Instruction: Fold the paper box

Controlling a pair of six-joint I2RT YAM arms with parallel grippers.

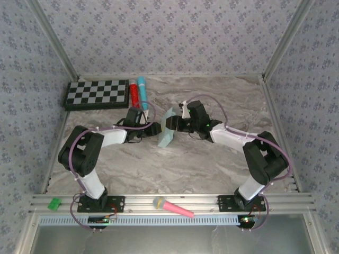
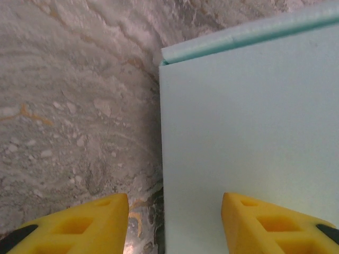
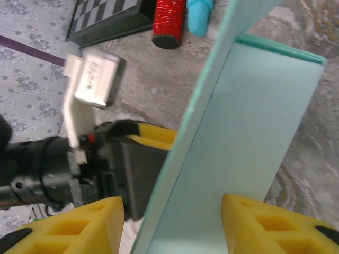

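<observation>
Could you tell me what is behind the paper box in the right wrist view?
The left claw, one yellow finger showing; farther back a red tube, a turquoise marker and the checkerboard. The paper box covers the claw's other finger.

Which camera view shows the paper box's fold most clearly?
The right wrist view: there the paper box shows two panels meeting at a fold. The left wrist view shows one flat panel with a folded top edge. The top external view shows it whole but small.
</observation>
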